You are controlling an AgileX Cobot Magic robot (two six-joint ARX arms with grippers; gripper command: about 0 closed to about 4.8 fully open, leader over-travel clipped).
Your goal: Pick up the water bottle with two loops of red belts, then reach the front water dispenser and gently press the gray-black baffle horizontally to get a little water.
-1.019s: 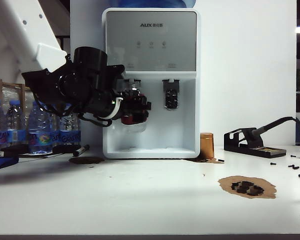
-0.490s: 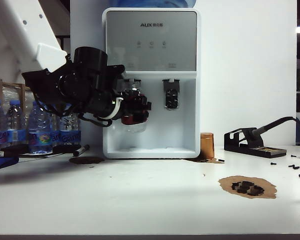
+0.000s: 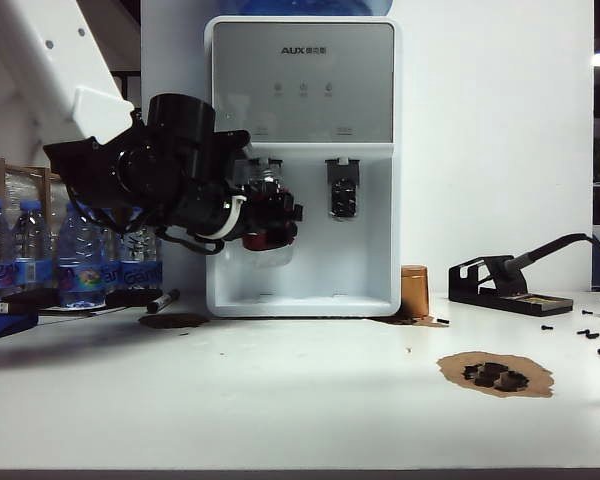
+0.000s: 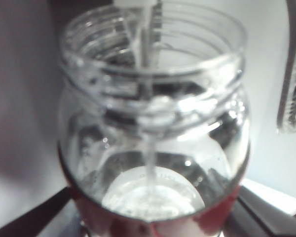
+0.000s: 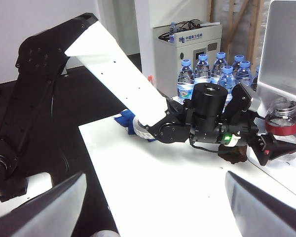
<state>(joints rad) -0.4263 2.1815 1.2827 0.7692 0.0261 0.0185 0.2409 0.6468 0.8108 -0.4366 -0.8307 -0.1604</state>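
Observation:
My left gripper (image 3: 270,226) is shut on the water bottle (image 3: 265,215), gripping it at its dark-red bands. It holds the bottle upright in the recessed bay of the white water dispenser (image 3: 300,90), under the left tap. The gray-black baffle is hidden behind the bottle's neck. In the left wrist view a thin stream of water (image 4: 148,98) falls through the bottle's wide mouth (image 4: 153,44), and water lies in the bottom. The dark fingers (image 4: 29,222) flank the red band. My right gripper (image 5: 153,217) hangs open and empty over the table, facing the left arm and the bottle (image 5: 284,123).
The dispenser's right paddle (image 3: 342,195) is untouched. Blue-capped plastic bottles (image 3: 80,255) and a marker (image 3: 162,300) are left of the dispenser. A copper cup (image 3: 413,291), a soldering stand (image 3: 500,285), loose screws (image 3: 585,335) and a brown patch with black parts (image 3: 495,374) lie on the right.

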